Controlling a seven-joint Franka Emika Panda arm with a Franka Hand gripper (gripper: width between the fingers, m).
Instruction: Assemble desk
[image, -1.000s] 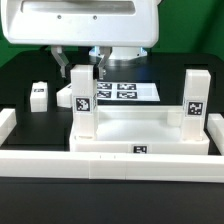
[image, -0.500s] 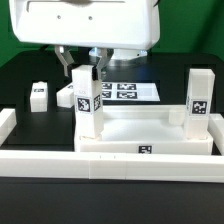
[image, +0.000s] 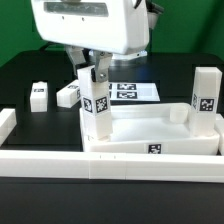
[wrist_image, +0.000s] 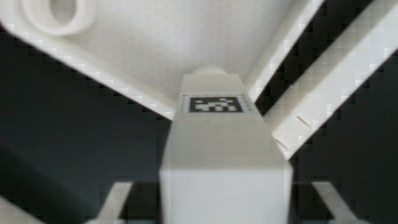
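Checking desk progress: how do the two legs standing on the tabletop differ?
In the exterior view, the left leg is gripped by the claw; the right leg stands free. They occupy opposite ends of the tabletop. Both are white, upright and tagged.

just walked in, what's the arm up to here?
The gripper is shut on one desk leg, holding it upright at the tabletop corner on the exterior view's left; whether it is seated in the socket can't be told. A second leg stands at the right corner. Two more lie loose on the table: an outer leg and an inner leg.
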